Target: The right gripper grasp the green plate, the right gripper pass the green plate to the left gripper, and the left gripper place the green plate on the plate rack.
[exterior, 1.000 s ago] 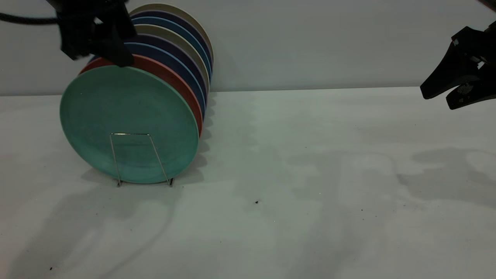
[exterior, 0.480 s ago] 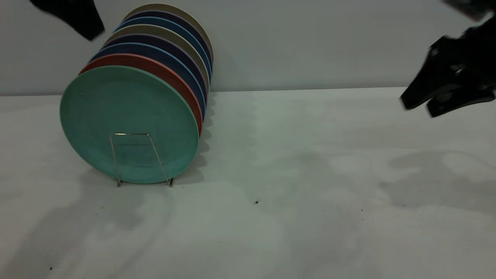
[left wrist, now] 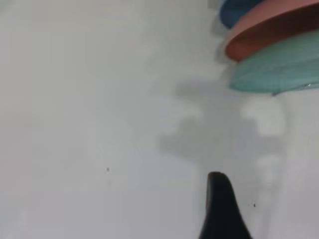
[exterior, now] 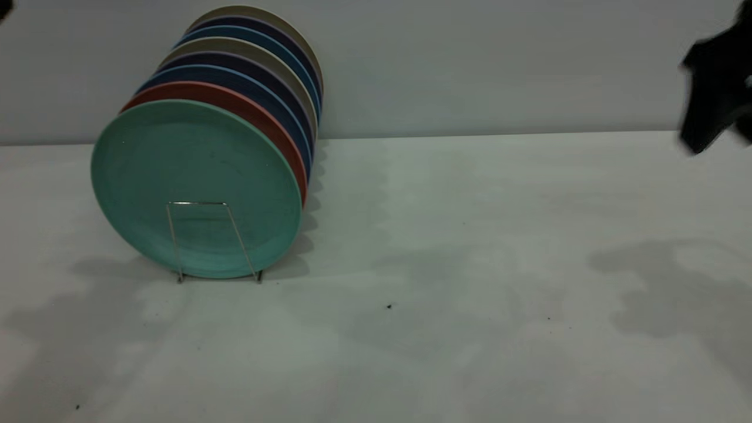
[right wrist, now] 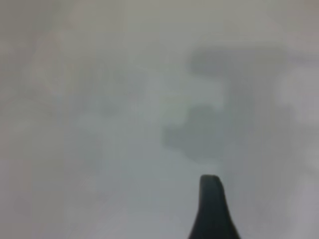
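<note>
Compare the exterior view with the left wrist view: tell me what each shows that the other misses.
Only the exterior view shows the plate rack, the beige plates behind, and the right gripper at the right edge. Only the left wrist view shows a left gripper fingertip above the table. Both show the green plate with the salmon-pink plate behind it.

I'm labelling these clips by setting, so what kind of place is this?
Probably a lab test bench, not a kitchen: a bare white table against a plain wall, one wire plate rack holding coloured plates, the green plate in front, and the right gripper at the edge.
</note>
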`<control>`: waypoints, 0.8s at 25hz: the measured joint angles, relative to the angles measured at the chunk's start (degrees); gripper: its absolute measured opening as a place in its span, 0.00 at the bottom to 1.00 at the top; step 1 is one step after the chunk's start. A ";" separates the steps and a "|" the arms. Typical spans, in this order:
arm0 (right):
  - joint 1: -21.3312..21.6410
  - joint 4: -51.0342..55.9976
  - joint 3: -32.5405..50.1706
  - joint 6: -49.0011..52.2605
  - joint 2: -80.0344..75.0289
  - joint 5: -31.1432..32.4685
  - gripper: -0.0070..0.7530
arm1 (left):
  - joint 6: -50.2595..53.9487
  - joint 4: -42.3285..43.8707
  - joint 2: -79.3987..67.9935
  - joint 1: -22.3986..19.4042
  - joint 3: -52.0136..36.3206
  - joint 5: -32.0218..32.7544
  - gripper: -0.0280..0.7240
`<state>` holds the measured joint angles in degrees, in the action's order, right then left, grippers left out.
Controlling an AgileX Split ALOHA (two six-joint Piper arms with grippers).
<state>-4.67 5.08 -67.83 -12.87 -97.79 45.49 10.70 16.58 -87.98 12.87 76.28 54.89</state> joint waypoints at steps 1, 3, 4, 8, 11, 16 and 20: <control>-0.38 -2.51 0.00 3.62 2.07 2.09 0.75 | 0.14 0.11 0.44 0.00 0.00 0.47 0.71; -0.94 -6.62 0.00 8.55 5.57 7.41 0.75 | 0.42 0.19 1.40 0.00 0.00 1.29 0.71; -1.02 -7.64 0.00 10.29 7.35 10.14 0.75 | 0.49 0.19 1.99 0.00 0.00 1.82 0.71; -1.07 -8.81 0.04 12.30 13.77 18.53 0.75 | 0.86 0.19 4.22 0.00 0.00 5.69 0.71; -1.07 -8.81 0.68 12.32 18.50 22.64 0.75 | 1.15 0.19 6.10 0.00 0.00 7.92 0.71; -1.07 -8.61 4.70 11.12 27.08 24.51 0.75 | 1.83 -1.28 10.83 0.00 0.00 11.66 0.71; -1.07 -6.49 8.74 9.66 34.49 24.97 0.75 | 1.89 -2.06 16.34 0.00 -1.81 11.88 0.71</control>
<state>-5.73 -1.41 -59.09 -3.20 -63.30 70.45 12.59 14.52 -71.64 12.87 74.47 66.76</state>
